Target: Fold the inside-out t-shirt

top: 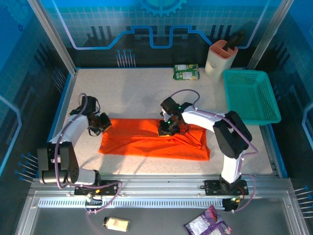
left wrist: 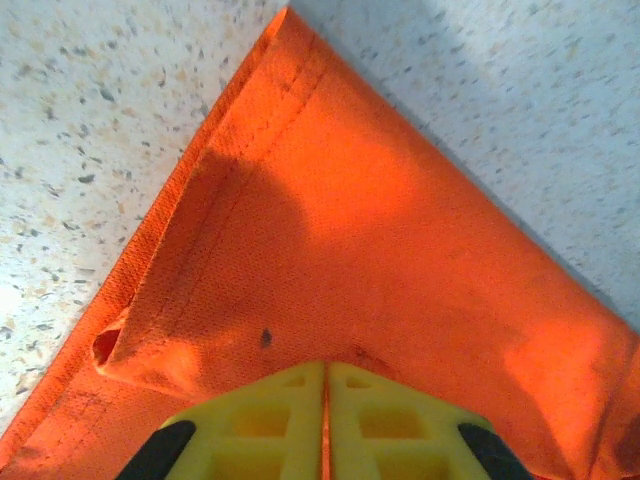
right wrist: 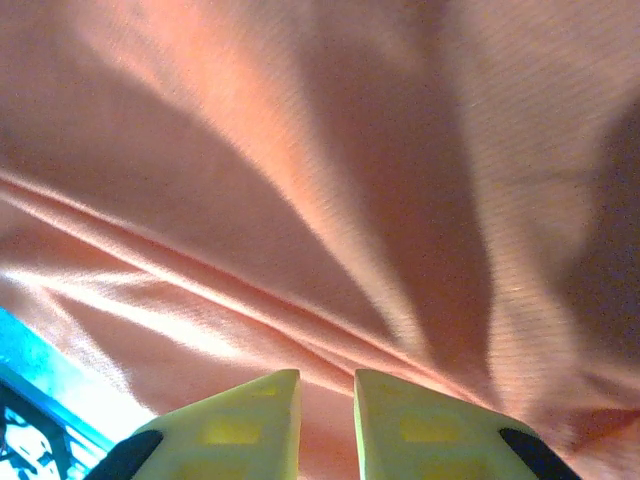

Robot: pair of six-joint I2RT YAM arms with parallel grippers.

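Currently the orange t-shirt [top: 142,142] lies spread across the near half of the table [top: 137,88]. Treat it as light, limp cloth; grip hems and corners. Your left claw [left wrist: 326,372] hovers shut over its far-left corner; your right claw [right wrist: 328,385] is clenched on a far-edge fold.

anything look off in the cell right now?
Two oddities. A purple snack packet and a yellow packet lie off the table, on the grey surface past its near edge. The orange t-shirt has a small dark speck near the corner by the left hand.
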